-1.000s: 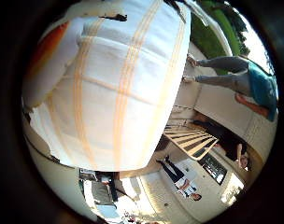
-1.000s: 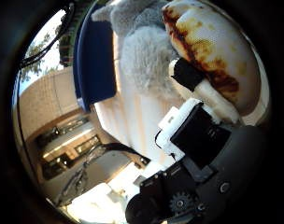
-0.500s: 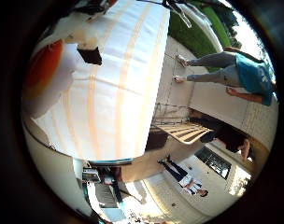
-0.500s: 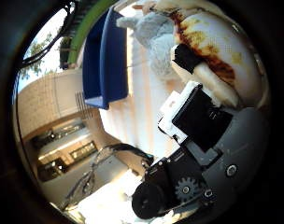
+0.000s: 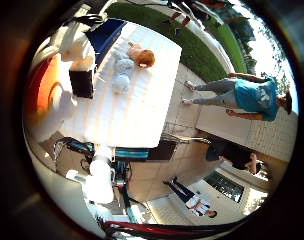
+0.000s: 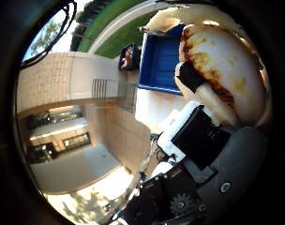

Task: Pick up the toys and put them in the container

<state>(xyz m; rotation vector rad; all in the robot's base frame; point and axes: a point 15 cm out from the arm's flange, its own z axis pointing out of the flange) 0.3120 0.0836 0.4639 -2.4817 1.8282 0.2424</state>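
Observation:
My hand (image 6: 198, 140) is shut on a cream toy with brown and orange patches (image 6: 227, 70), and its fingers (image 5: 82, 82) curl round it close to the palm. I hold it high above the table with the white striped cloth (image 5: 137, 115). A grey plush toy (image 5: 121, 75) and a tan toy with an orange head (image 5: 141, 55) lie side by side on the cloth. The blue container (image 6: 159, 65) stands on the table by its edge, near those two toys.
The robot's white base (image 5: 99, 180) stands beside the table, with a dark frame under the tabletop. Paved ground surrounds the table, and a green lawn (image 5: 202, 55) lies beyond it. People stand on the paving, away from the toys.
The hand has risen well away from the table with the cream toy still in it. The cloth has shrunk in view, and the blue container and both lying toys have come into sight.

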